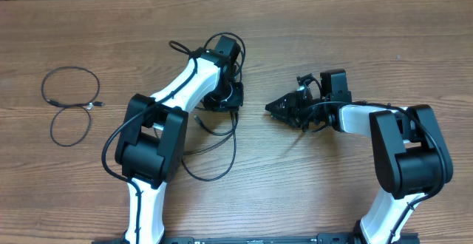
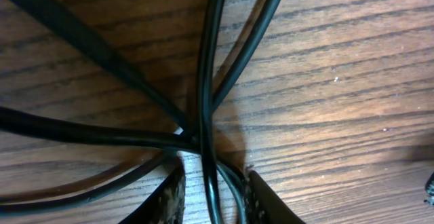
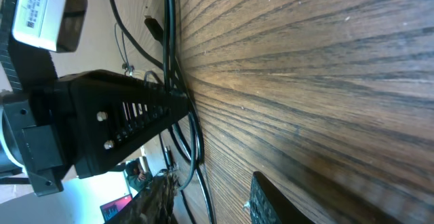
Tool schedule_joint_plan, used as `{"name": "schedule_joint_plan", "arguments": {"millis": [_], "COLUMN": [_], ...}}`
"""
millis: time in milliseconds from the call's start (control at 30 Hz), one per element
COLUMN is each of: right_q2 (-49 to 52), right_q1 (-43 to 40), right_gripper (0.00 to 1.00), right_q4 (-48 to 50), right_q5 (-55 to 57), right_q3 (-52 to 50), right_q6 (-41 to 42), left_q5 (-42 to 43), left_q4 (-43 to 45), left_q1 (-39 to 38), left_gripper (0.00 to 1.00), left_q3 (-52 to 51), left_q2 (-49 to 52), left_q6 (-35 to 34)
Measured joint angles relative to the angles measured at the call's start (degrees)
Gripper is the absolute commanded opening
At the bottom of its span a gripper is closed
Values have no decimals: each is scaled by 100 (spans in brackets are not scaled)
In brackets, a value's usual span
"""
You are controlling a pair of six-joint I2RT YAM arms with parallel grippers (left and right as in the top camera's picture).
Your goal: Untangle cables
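A tangle of thin black cables [image 1: 219, 129] lies at the table's middle, with loops trailing toward the front and back. My left gripper [image 1: 223, 98] points down onto it. In the left wrist view its open fingers [image 2: 213, 200] straddle two strands where several cables [image 2: 203, 81] cross, and a black plug end [image 2: 61, 20] lies at the upper left. My right gripper [image 1: 272, 109] lies low on the table right of the tangle, pointing left. It is open [image 3: 210, 197] and empty, with the cables [image 3: 182, 139] just ahead of it. A separate looped cable [image 1: 70, 89] with a silver-tipped plug lies far left.
The left arm's black wrist housing [image 3: 102, 122] fills the left of the right wrist view. A thicker black cord runs along the left arm [image 1: 111, 151]. The wooden table [image 1: 332, 37] reaches a pale edge at the back.
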Motion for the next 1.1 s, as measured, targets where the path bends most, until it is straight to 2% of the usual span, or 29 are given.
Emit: {"name": "schedule_joint_plan", "arguments": {"millis": [33,100,200,633,800,833,1000,1033,1100], "right_q2": [0,0,0,2,2,2,2,2,2], "right_q1": [0,-2,-2,0,-2,0,0,-2,0], "right_gripper": [35,36,37,42,43,43,35,27,21], "right_q4": [4,2,4,2,2,7,4,4,0], "right_q5": [0,4,0,2,2,2,2,2,4], "right_q3": [0,0,0,0,0,0,0,0,0], "right_q6": [4,2,2,2,0,4,0,2,13], "left_q5": [2,15,22,286,348,348,369,393,564], "left_q4": [11,28,46,37,-26,-55,-229,-254,-258], "left_q1": [0,0,2,249,293,293,293,293,293], "left_gripper": [28,20,23,25,14,6,4,4,4], "left_q3": [0,-2,-2,-2,-2,-2,-2,-2,-2], "left_q2": [0,0,0,0,0,0,0,0,0], "left_q6": [-11,-15,-31,4,9,11,120,168,398]}}
